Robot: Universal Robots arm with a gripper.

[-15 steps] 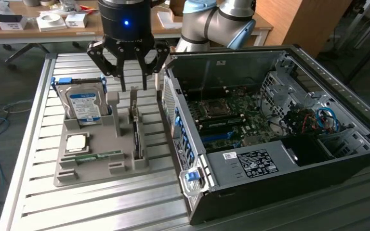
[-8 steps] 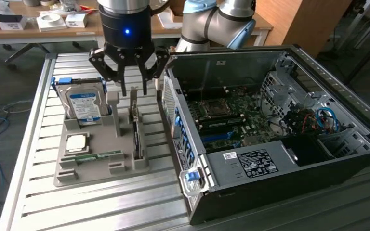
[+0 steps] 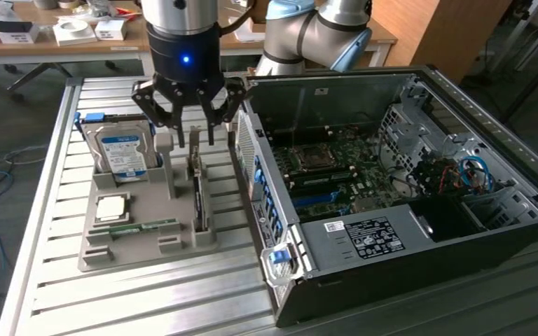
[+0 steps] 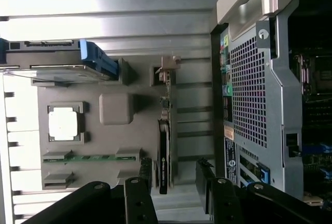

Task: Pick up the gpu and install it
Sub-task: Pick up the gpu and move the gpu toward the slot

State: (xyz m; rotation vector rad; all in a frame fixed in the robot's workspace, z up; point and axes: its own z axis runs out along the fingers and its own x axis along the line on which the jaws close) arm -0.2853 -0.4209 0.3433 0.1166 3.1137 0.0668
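The gpu (image 3: pixel 197 189) is standing on its long edge in a slot of the gray tray (image 3: pixel 110 255), on the tray side nearest the case (image 3: pixel 344 91). It is presenting as a thin, flat, dark card seen edge-on. In the wrist view the gpu (image 4: pixel 163 156) is showing a black section near the fingers (image 4: pixel 145 180), a narrower board section beyond it, and a pale metal bracket at the far end.

The end effector (image 3: pixel 197 136) is hanging directly above the card. It is released, with its fingers spread and nothing between them. In the wrist view the end effector (image 4: pixel 175 176) is straddling the line of the card without touching it.

The tray (image 4: pixel 104 141) is lying on the slatted metal desk (image 3: pixel 138 301), just beside the case on the exterior view's left. It is also holding a hard drive (image 3: pixel 122 150) standing upright, a CPU (image 3: pixel 112 208) lying flat in a square recess, and a green memory stick (image 3: pixel 143 226) lying in a long groove.

The exterior view is looking into the open case, where the motherboard (image 3: pixel 344 161) is lying flat. The wrist view is showing the perforated rear panel (image 4: pixel 254 94) of the case, along with the hard drive (image 4: pixel 46 60), CPU (image 4: pixel 63 124) and memory stick (image 4: pixel 88 157) from above.
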